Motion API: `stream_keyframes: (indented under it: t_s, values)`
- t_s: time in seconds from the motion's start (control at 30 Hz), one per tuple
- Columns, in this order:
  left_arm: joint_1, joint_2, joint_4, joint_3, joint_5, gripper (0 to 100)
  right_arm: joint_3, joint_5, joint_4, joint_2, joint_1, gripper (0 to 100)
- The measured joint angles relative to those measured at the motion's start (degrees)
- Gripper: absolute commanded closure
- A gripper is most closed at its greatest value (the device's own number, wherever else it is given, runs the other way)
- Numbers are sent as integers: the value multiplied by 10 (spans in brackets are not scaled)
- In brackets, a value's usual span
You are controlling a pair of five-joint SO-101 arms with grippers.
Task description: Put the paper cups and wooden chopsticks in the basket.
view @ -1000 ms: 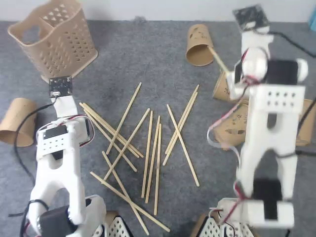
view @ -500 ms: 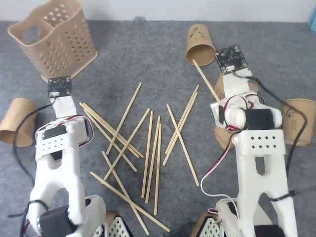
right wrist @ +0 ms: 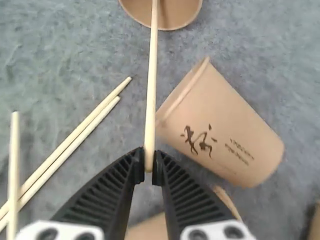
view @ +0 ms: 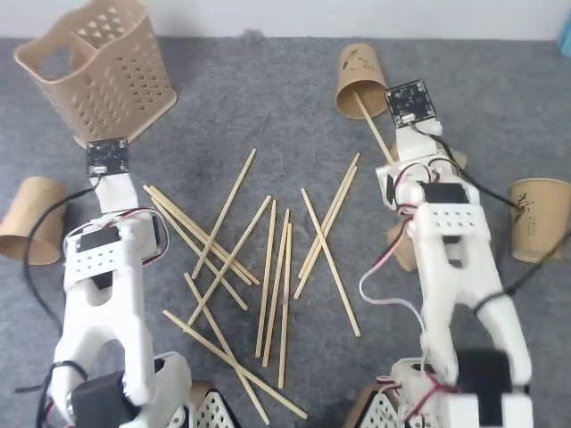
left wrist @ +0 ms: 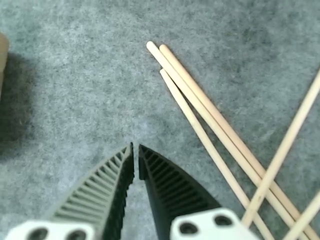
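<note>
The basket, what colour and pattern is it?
Tan basket, perforated with rows of small holes; clearest in the high view.

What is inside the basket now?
Within the basket only its inner divider can be seen, with nothing placed in it. Its walls cover the lower compartments, so the bottom is hidden.

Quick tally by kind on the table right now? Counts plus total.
basket: 1
cups: 5, two partly hidden
chopsticks: about 14 (they overlap), one held in the right gripper
Total: about 20
</note>
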Motion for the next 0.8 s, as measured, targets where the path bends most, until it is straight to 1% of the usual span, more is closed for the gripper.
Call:
stream_keyframes:
  t_s: [0.1, 0.3, 0.53, 0.67, 0.8]
  values:
    - [1, 0, 0, 0, 0, 988, -24, -1, -25, 56, -2, 991]
    - [0, 0, 0, 0, -1, 988, -55, 2, -21, 137, -12, 991]
    - [0, 0, 0, 0, -1, 988, -56, 40, 54, 140, -47, 991]
    - [-1, 0, 0, 0, 0, 988, -50, 65, 62, 139, -57, 991]
    - [0, 0, 0, 0, 0, 988, 14, 91, 62, 98, -94, 991]
